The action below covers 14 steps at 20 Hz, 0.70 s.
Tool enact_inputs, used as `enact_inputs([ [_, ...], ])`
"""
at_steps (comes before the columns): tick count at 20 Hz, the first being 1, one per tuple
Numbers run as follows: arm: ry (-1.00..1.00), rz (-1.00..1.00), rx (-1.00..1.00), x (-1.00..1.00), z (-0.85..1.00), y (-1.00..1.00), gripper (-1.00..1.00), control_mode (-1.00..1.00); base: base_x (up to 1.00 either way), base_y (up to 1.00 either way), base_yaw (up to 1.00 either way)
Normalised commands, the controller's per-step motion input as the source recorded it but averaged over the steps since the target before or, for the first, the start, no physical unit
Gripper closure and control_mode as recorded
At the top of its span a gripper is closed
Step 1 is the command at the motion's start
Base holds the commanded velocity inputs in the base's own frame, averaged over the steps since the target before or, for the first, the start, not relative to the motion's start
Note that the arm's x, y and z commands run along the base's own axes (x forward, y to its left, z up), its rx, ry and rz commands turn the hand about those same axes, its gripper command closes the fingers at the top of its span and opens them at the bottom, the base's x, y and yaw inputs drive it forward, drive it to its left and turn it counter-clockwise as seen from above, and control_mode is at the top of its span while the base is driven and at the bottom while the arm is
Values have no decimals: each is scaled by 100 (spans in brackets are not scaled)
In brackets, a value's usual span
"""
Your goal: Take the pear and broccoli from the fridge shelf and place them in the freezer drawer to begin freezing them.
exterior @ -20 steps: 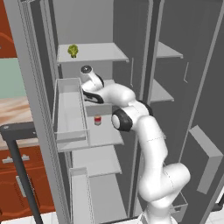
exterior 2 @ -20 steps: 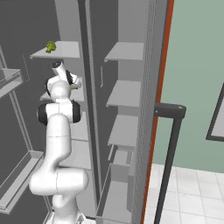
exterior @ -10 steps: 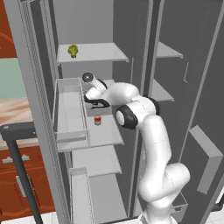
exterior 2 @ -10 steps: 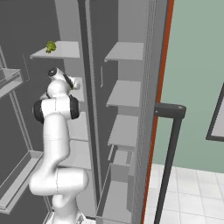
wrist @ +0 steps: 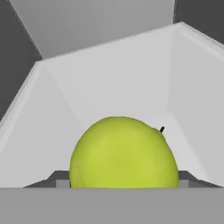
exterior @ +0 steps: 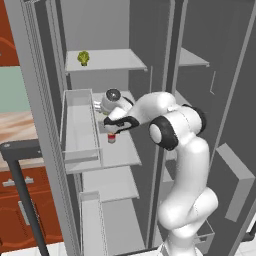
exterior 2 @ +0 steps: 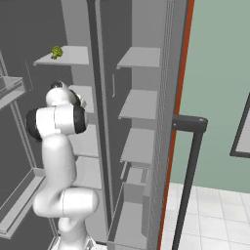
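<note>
The pear (wrist: 124,153), smooth and yellow-green with a short dark stem, fills the lower middle of the hand view and hides the fingertips. My gripper (exterior: 104,114) is shut on it and holds it over the back end of a pale pulled-out bin (exterior: 80,125), whose white inner walls (wrist: 109,78) show behind the fruit. The broccoli (exterior: 83,58), a lumpy green clump, sits on the top shelf (exterior: 107,61) above and left of my hand; it is also on that shelf's left end in the right base view (exterior 2: 56,52). The grey freezer drawer (exterior: 92,220) stands pulled out lower down.
A small red-and-white can (exterior: 111,138) stands on the middle shelf just below my wrist. The fridge's left wall (exterior: 42,125) runs close beside the bin. A dark handle bar (exterior: 22,150) stands at the left, and another dark bar (exterior 2: 188,124) at the right.
The arm has moved right and down in the left base view, carrying the pear. The broccoli and the can have not moved.
</note>
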Motion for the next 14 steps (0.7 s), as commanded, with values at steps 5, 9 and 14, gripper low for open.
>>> enact_inputs([
  [5, 0, 0, 11, -94, 69, -29, 100, -100, 0, 0, 0],
  [9, 3, -1, 5, -80, 95, -31, 100, -100, 0, 0, 0],
  [14, 11, -2, 0, -49, 86, -42, 100, -100, 0, 0, 0],
])
